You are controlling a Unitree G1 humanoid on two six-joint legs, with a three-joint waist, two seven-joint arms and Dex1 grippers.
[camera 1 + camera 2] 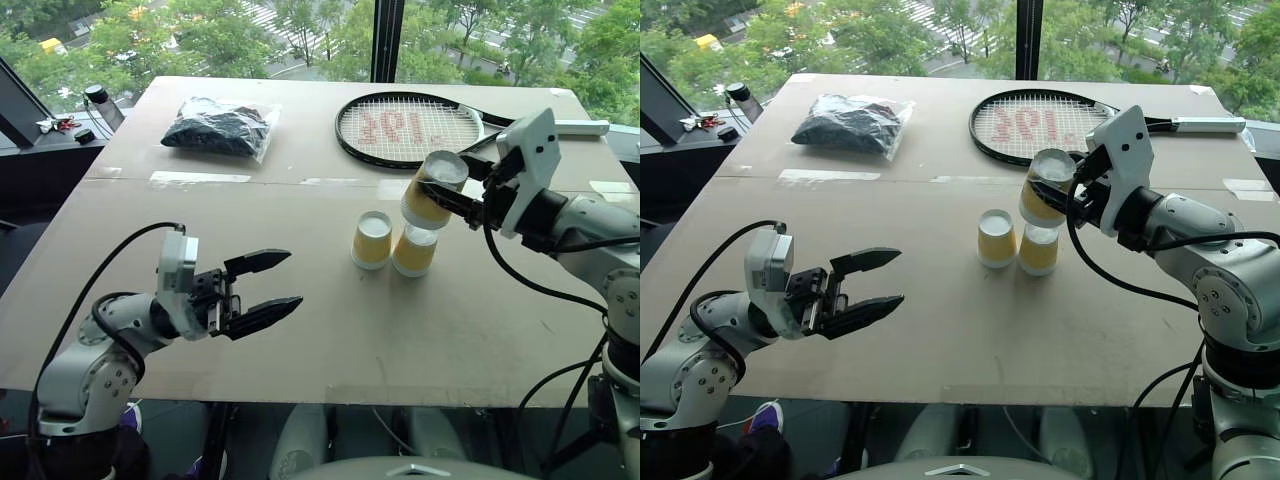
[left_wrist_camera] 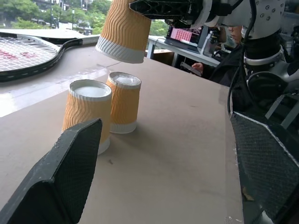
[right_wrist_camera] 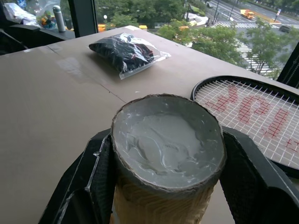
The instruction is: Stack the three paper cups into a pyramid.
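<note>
Your right gripper [image 1: 440, 200] is clamped on one yellow-orange ribbed paper cup [image 1: 432, 188], upside down w/ its white base up, one black finger on each side. It's held in the air, tilted, just above the other two yellow-orange ribbed paper cups: the nearer one [image 1: 415, 250] sits right under the held cup, the second [image 1: 372, 239] stands beside it, further from your right hand (both inverted, close together on the tan board tabletop [image 1: 330, 330]). Your left gripper [image 1: 283, 282] hangs low over the table well apart from the cups, fingers spread, nothing between them. Beyond your right hand lies a black-framed tennis racket w/ red-marked strings [image 1: 408, 128]; a clear plastic bag of dark stuff [image 1: 220, 128] sits at the table's far side.
</note>
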